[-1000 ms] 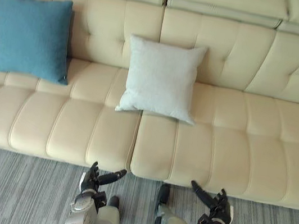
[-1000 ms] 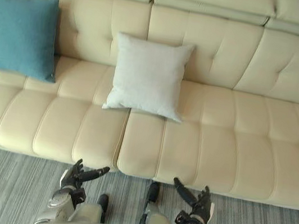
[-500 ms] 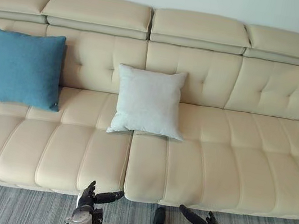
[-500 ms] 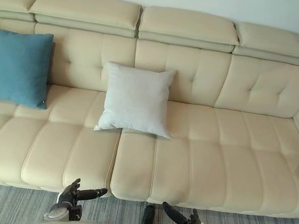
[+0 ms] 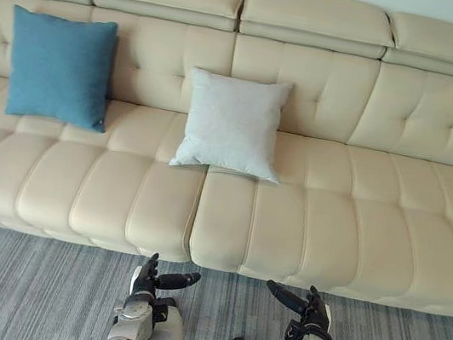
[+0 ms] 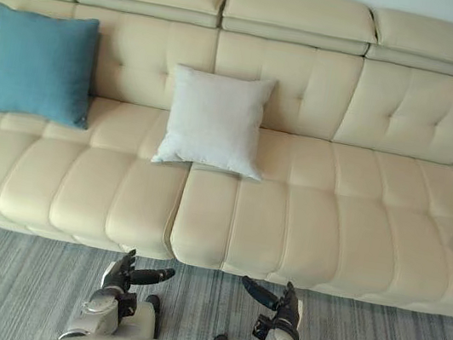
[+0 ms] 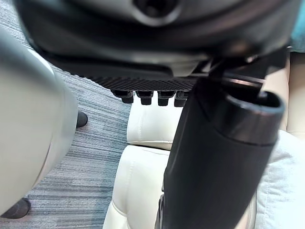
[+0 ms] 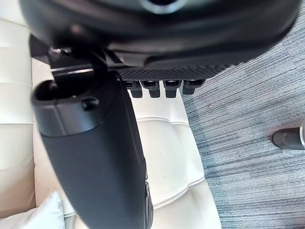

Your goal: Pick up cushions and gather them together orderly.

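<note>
Facing the sofa (image 5: 354, 233) with both hands empty, no cushion picked up yet.

Two cushions lean upright against the backrest, well apart. One is a blue cushion (image 5: 60, 66) at the left end. The other is a white cushion (image 5: 232, 123) near the middle, its lower edge lying across the seam between two seat pads. The left hand (image 5: 146, 283) and the right hand (image 5: 306, 307) hang low over the grey carpet (image 5: 19, 284), just in front of the near seat edge, fingers relaxed and holding nothing. The white cushion looks the easier first pick. Taking it with both hands at its side edges should keep it square. It can then be set upright beside the blue one, edges touching and bases in line. A pinch at one corner would likely let the soft cushion sag and land crooked.
</note>
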